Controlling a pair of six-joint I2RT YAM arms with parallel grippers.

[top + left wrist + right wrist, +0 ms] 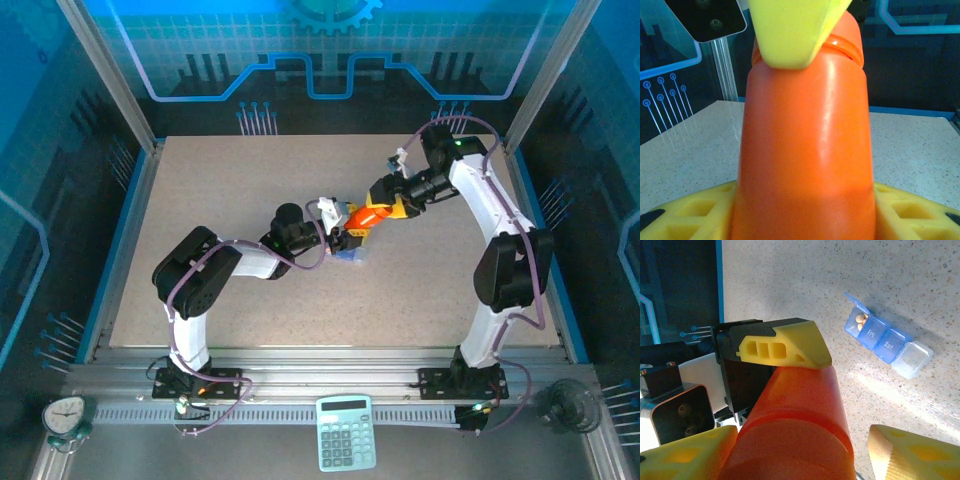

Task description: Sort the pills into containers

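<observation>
Bench speckled grey, one; arms two, left arm and right arm, both reaching to mid-bench and meeting there; orange bottle, one, lifted off the bench and lying tilted between the two end effectors; left end effector about half open and clamped on the bottle's body, a yellow finger pressed to each side in the left wrist view; right end effector set around the bottle's other end, jaws parted, one finger against the bottle, the other standing off it with a clear gap, so no grip there; containers, one blue translucent strip flat on the bench, just below the left end effector in the top view; four cells counted in a row: one end cell with its lid up, two shut blue ones marked Fri and Sat, one pale clear cell at the far end; pills small, tan, inside the open cell, number too small to count surely.
</observation>
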